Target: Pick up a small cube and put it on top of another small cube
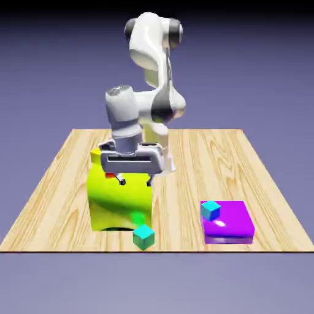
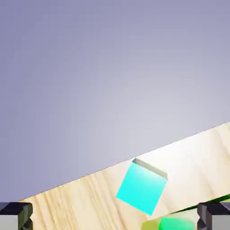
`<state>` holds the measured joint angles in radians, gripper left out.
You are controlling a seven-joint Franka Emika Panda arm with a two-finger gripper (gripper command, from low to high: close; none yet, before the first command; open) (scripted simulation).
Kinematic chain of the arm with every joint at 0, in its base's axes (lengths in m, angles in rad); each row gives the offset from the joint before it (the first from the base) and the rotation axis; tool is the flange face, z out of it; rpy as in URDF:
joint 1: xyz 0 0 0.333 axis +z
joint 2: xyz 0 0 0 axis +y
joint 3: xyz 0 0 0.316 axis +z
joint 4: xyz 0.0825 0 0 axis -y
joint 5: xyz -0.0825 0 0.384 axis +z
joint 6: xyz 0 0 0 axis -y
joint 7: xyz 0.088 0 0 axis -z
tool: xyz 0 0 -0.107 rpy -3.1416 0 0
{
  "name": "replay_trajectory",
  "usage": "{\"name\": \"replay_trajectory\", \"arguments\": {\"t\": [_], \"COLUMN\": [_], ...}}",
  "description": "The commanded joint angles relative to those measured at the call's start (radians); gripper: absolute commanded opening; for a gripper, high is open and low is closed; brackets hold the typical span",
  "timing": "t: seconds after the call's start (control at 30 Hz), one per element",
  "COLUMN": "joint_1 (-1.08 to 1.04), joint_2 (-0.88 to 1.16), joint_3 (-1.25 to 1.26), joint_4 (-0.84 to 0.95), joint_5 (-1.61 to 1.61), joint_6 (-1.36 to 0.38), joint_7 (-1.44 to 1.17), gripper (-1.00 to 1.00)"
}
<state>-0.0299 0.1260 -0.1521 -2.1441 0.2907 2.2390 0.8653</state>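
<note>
Currently gripper (image 1: 136, 182) fingers are spread with nothing between them, probably to straddle the teal-green cube (image 1: 144, 237) near the table's front edge, beside the yellow-green block (image 1: 119, 205).

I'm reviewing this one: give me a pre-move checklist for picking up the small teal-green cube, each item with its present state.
1. Gripper open: ok, fingers apart in both views.
2. Nothing between the fingers: ok.
3. Teal-green cube in the hand view: ok, in the lower part, beyond the fingertips.
4. Gripper lined up over that cube: not ok, the cube lies off the line between the fingertips.
5. Room beside the yellow-green block for the fingers: cannot tell; the cube sits close in front of it.
6. Cyan cube resting steady: cannot tell.
</note>
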Motion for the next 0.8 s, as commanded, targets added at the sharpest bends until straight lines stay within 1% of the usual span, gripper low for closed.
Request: {"name": "replay_trajectory", "arguments": {"t": [0.0, 0.77], "joint_1": [-0.001, -0.050], "joint_2": [0.036, 0.870], "joint_3": [-0.008, -0.190], "joint_4": [0.035, 0.832], "joint_5": [0.015, 0.363], "joint_6": [-0.042, -0.997], "joint_7": [0.006, 0.155], "gripper": [0.00, 0.00]}}
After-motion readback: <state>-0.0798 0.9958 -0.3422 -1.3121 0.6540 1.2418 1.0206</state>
